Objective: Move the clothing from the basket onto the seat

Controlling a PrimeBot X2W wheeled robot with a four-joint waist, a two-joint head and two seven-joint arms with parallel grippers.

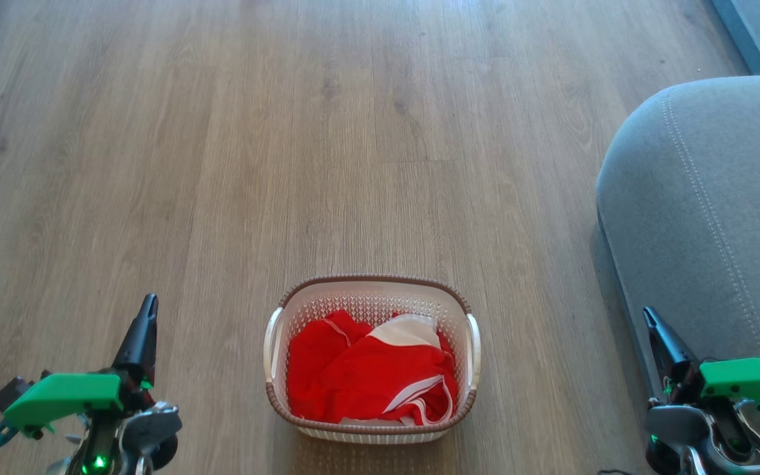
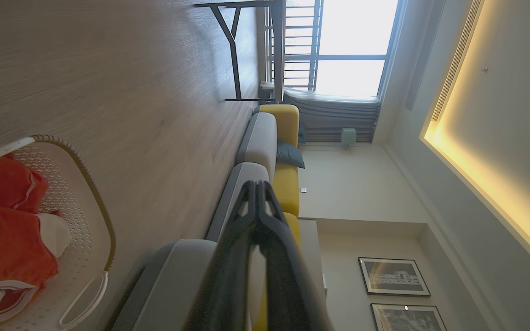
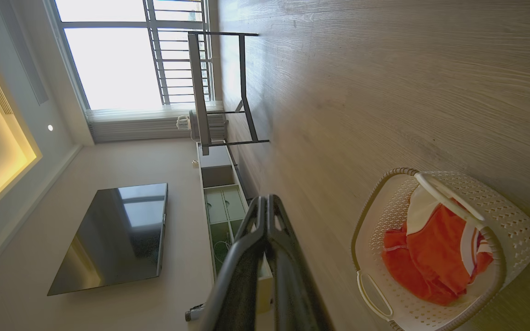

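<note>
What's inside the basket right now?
Inside the basket: crumpled red clothing with white stripes and trim, plus a white cloth piece toward the far side. The heap covers its bottom, so anything underneath is hidden.

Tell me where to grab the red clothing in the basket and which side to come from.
Pinch a bunched fold of the red clothing near the middle of the heap, coming straight down from above. The perforated walls of the basket ring it on every side, so the open top looks like the only way in, and the crumpled fabric offers ridges two fingers can close on.
</note>
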